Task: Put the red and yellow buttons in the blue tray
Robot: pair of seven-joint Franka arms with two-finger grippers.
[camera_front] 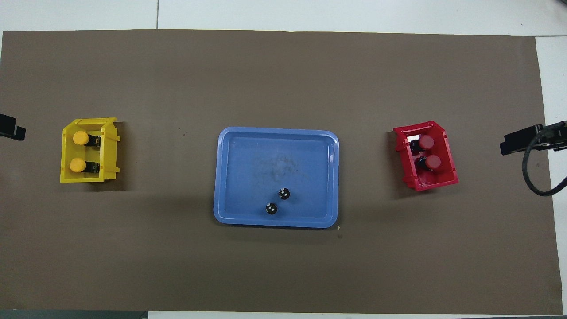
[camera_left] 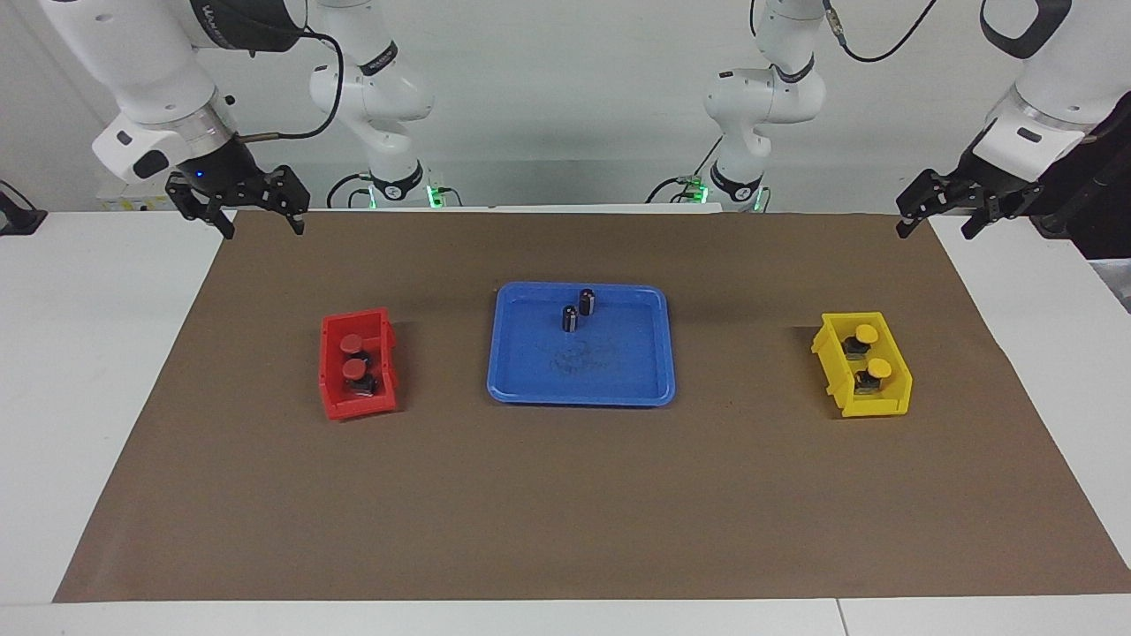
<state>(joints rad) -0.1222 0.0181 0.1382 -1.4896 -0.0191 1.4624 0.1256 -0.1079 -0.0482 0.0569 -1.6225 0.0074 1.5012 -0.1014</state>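
Buttons (camera_left: pixel 356 355) sit deep in bins (camera_left: pixel 358 375); we reckon our wide, empty right tool (camera_left: pixel 237 205) and left tool (camera_left: pixel 942 212) could snag walls or topple the tray's (camera_left: pixel 521 371) cylinders (camera_left: pixel 578 310).

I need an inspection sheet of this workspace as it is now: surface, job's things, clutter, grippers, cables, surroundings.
Surface: brown mat over a white table, flat.
Job's things: two red buttons in the red bin; two yellow buttons in the yellow bin; blue tray mid-mat between the bins, holding no buttons.
Clutter: two dark cylinders upright in the tray, at its end nearer the robots.
Grippers: right gripper and left gripper raised over the mat's side edges by the robots, jaws open, empty, waiting.
Cables: black cable looping along the right arm.
Surroundings: white wall.
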